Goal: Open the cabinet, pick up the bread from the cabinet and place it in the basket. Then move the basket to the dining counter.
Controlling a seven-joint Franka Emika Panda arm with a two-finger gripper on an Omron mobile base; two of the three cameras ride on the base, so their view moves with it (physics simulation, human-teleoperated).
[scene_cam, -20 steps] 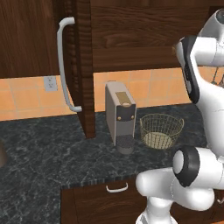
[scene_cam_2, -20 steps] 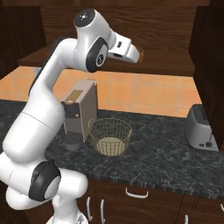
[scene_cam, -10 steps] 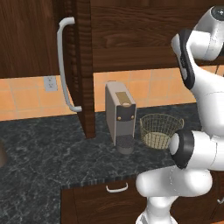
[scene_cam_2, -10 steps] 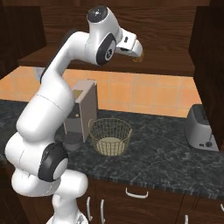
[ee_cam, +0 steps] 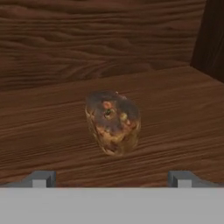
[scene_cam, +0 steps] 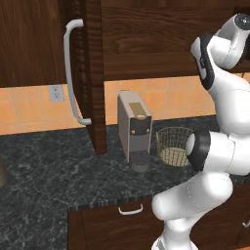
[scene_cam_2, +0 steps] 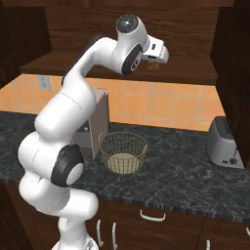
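Hovering inside the cabinet (scene_cam_2: 122, 68), the gripper (ee_cam: 111, 178) holds its jaws spread wide and empty; the bread (ee_cam: 113, 122) sits on the shelf just ahead, centred between them.

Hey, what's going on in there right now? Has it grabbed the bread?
Gripper open, nothing held, lined up on the bread. Bread sits on the cabinet shelf, beyond the fingertips and untouched. Nothing in the way. Basket waits on the counter.
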